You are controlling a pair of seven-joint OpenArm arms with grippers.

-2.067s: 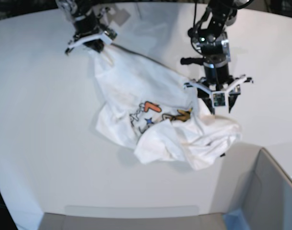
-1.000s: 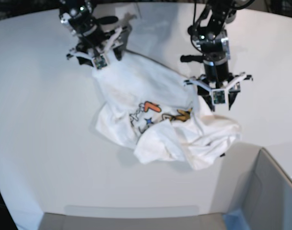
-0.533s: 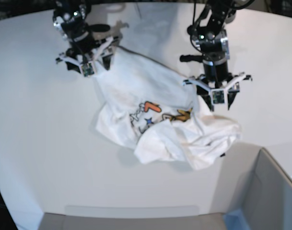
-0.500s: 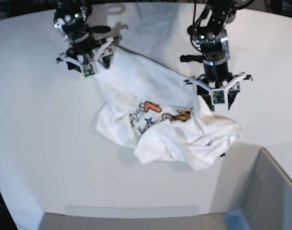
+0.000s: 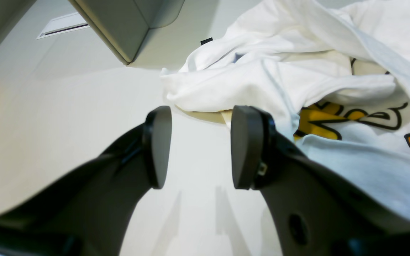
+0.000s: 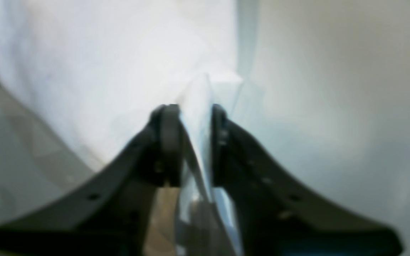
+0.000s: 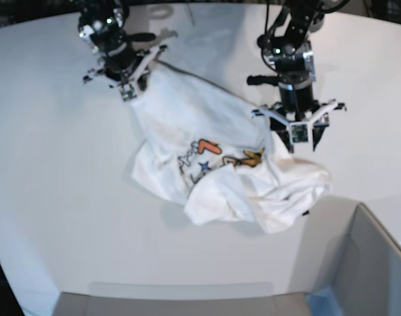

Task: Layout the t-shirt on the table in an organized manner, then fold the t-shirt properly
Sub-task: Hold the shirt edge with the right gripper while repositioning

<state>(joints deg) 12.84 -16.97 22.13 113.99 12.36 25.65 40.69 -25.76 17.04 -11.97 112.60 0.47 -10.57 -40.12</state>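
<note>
Right gripper [image 6: 194, 142] was pinched on a fold of the t-shirt [image 7: 213, 155], cloth visible between the nearly closed jaws in the right wrist view; in the base view this gripper [image 7: 129, 84] sat at the shirt's 11 o'clock corner. Left gripper [image 5: 199, 142] stood spread and held nothing, jaws apart over bare bench [image 5: 66, 117], with the shirt's [image 5: 297, 71] crumpled edge just beyond its tips. In the base view it [image 7: 297, 135] hovered at the shirt's 2 o'clock side. The t-shirt lay bunched near bench [image 7: 55, 197] centre, print partly showing, hem heaped toward 5 o'clock. A grey box [image 7: 374, 263] sat at the bench's 4 o'clock edge.
</note>
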